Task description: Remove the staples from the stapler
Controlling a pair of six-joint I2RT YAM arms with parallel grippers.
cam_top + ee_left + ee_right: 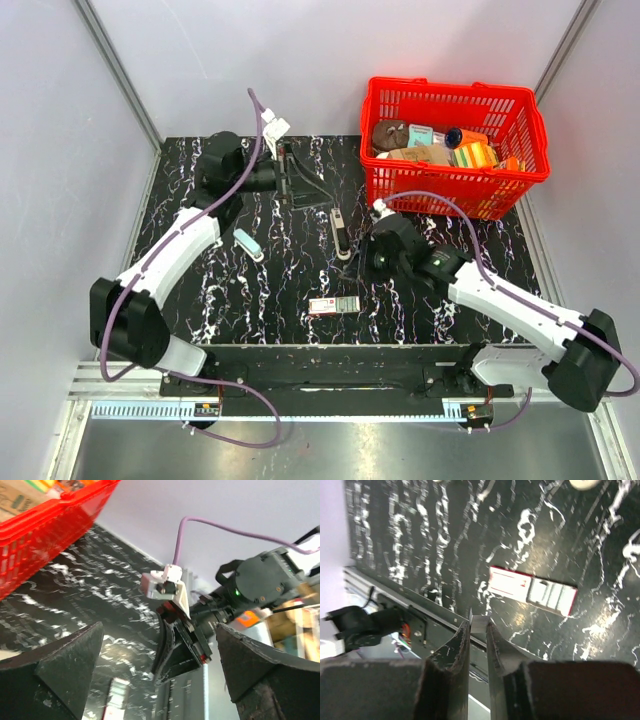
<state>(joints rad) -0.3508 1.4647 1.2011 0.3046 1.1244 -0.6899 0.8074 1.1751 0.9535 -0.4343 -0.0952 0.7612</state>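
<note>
Black white-veined table, white walls around it, red basket of packets at the far right corner. I see the stapler lying flat mid-table, lengthwise away from me, pale top up, nothing gripping it. Left gripper sits at the far side, left of the basket; on its wrist cam the fingers are spread wide with nothing between them. Right gripper is just beside the stapler's near end, and I can't tell if they touch. On its wrist cam the jaws are nearly closed, pinching a thin silvery strip at the tips. Red-and-white box lies flat nearer me, apart from the stapler. Small pale-blue item lies by the left arm.
</note>
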